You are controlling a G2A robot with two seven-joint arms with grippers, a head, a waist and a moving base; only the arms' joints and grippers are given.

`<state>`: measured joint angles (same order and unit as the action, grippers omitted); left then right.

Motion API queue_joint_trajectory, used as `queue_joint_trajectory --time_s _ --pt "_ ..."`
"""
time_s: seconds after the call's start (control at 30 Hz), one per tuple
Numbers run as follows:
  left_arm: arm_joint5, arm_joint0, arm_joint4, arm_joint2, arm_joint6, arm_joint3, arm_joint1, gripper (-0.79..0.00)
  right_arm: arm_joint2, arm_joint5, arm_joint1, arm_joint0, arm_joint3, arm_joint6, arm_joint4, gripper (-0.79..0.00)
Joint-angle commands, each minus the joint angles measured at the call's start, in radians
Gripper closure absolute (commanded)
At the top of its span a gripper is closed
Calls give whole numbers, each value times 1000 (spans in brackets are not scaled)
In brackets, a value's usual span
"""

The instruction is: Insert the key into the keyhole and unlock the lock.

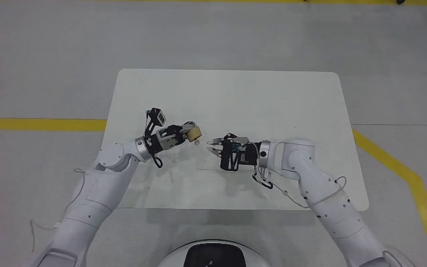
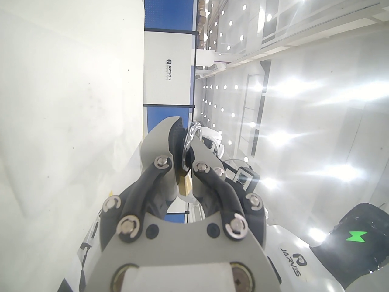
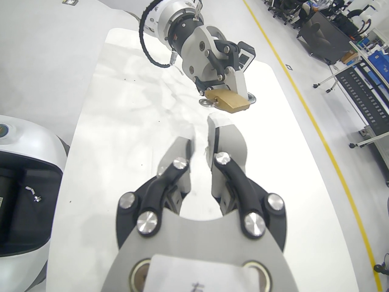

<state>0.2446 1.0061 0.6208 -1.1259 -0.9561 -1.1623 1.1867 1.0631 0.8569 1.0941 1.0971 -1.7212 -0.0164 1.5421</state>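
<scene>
- The left jaws are closed on the padlock (image 3: 226, 101). They pinch it at the shackle (image 2: 192, 133) end, so the brass body juts out past their tips, up off the bench (image 1: 280, 100). I take it that keeps the keyhole end free to reach.
- A small silver ring sticks out of the body at the end away from the shackle. As far as I can judge it is the head of the key (image 3: 208, 102), so the key looks already seated.
- The right jaws stand slightly parted with nothing between them. Their tips face the padlock from just short of it, likely lined up to pinch that head and turn it.
- Whether the shackle has sprung, I cannot tell.
- No writing shows on the brass; wall panels (image 2: 168, 71) beyond the left jaws carry print.
</scene>
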Motion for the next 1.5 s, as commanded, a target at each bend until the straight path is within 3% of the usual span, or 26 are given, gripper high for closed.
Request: queue_joint_trajectory --time_s 0.0,0.03,0.07,0.23,0.43,0.67,0.93,1.13,1.47 --pt "1 0 -1 0 1 0 0 0 40 3 -13 48 -46 18 30 -570" --pt "1 0 -1 0 1 0 0 0 59 6 -19 74 -70 25 44 -730" --pt "1 0 -1 0 1 0 0 0 78 4 -25 103 -96 31 56 -785" --pt "1 0 -1 0 1 0 0 0 91 2 -29 123 -112 35 62 -785" --pt "66 68 -8 -39 178 -71 0 0 91 2 -29 123 -112 35 62 -785" --pt "77 106 -71 3 373 -123 18 0 0 -196 -9 106 -159 -82 191 -785" --pt "-16 82 -34 13 320 -103 26 0 -135 -369 21 52 -161 -240 404 -665" --pt "-33 75 -45 11 305 -96 28 0 -201 -412 39 35 -157 -299 491 -489" --pt "-45 73 -93 14 309 -100 32 0 -253 -460 60 19 -139 -333 596 -382"
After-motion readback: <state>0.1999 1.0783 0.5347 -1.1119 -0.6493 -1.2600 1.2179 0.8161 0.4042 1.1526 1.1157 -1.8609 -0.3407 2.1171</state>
